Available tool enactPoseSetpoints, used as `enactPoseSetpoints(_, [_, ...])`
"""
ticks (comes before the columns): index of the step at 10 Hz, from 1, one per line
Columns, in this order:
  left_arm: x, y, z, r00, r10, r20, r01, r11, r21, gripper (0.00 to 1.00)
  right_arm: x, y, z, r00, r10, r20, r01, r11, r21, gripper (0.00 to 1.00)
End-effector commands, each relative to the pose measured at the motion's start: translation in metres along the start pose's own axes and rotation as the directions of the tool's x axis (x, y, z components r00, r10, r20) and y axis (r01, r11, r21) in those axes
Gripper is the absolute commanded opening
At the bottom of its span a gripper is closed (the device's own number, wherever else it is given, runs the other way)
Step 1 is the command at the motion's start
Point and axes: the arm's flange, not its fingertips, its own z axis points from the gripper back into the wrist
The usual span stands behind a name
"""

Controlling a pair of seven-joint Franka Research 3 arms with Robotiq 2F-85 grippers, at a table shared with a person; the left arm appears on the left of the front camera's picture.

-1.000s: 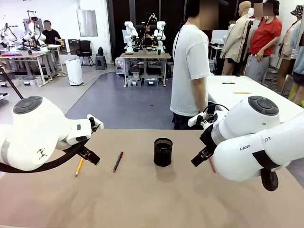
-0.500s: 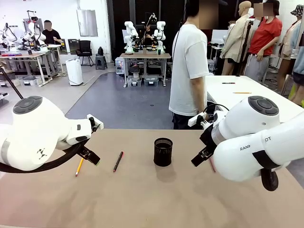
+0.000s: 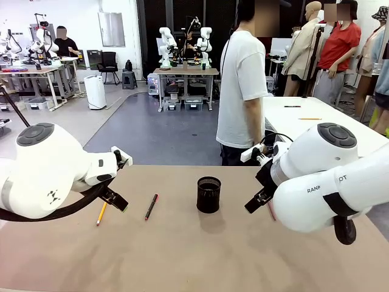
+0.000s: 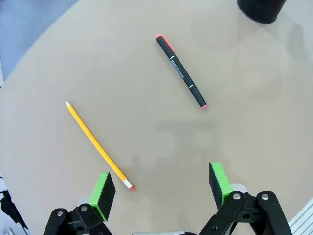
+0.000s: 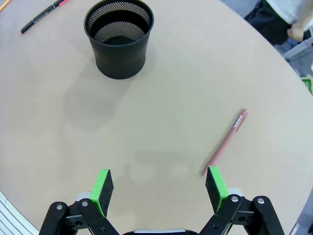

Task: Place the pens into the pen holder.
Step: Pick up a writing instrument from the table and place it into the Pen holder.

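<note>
Nothing's moved: my left gripper (image 4: 161,184) and right gripper (image 5: 159,186) gape, pencil (image 4: 98,145) lying near-to-far just left of the left one.

Table (image 3: 182,261): tan, spanning 6 o'clock in the front view.
Person (image 3: 243,85): white T-shirt, standing side-on at the table's far edge, 12 to 1 o'clock.
White table (image 3: 328,131): behind, 2 o'clock; a dark stick (image 3: 292,106) and a yellow stick (image 3: 309,118) lie on it, apart.
Bin (image 3: 95,92): white, on the floor, 10 o'clock.
Chair (image 3: 109,62): black, 11 o'clock, beyond the bin.
Red-shirted person (image 3: 339,48): 2 o'clock, past the white table.
</note>
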Motion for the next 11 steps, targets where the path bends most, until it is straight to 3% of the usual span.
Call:
enactPoseSetpoints(1, [0.0,0.0,0.0,1.0,0.0,0.0,0.0,1.0,0.0,1.0,0.0,0.0,0.0,1.0,0.0,0.0,0.0,1.0,0.0,1.0])
enactPoseSetpoints(5, [0.021,0.006,0.019,0.993,-0.059,-0.103,0.037,0.977,-0.209,1.0,0.01,0.005,0.013,0.999,0.024,-0.025,-0.02,0.988,0.15,1.0])
enactPoseSetpoints(6, [0.023,0.011,0.027,0.993,-0.065,-0.095,0.04,0.969,-0.242,1.0,0.011,0.007,0.02,1.0,0.028,-0.013,-0.025,0.982,0.186,1.0])
enactPoseSetpoints(8, [0.026,0.019,0.048,0.992,-0.128,-0.008,0.117,0.929,-0.351,1.0,0.018,0.004,0.053,0.995,0.094,0.01,-0.092,0.932,0.351,1.0])
enactPoseSetpoints(10, [0.03,0.026,0.074,0.979,-0.178,0.1,0.203,0.903,-0.379,1.0,0.027,-0.009,0.08,0.99,0.136,0.045,-0.143,0.902,0.407,1.0])
enactPoseSetpoints(11, [0.031,0.033,0.084,0.969,-0.224,0.108,0.249,0.889,-0.385,1.0,0.03,-0.016,0.09,0.986,0.155,0.062,-0.167,0.892,0.421,1.0])
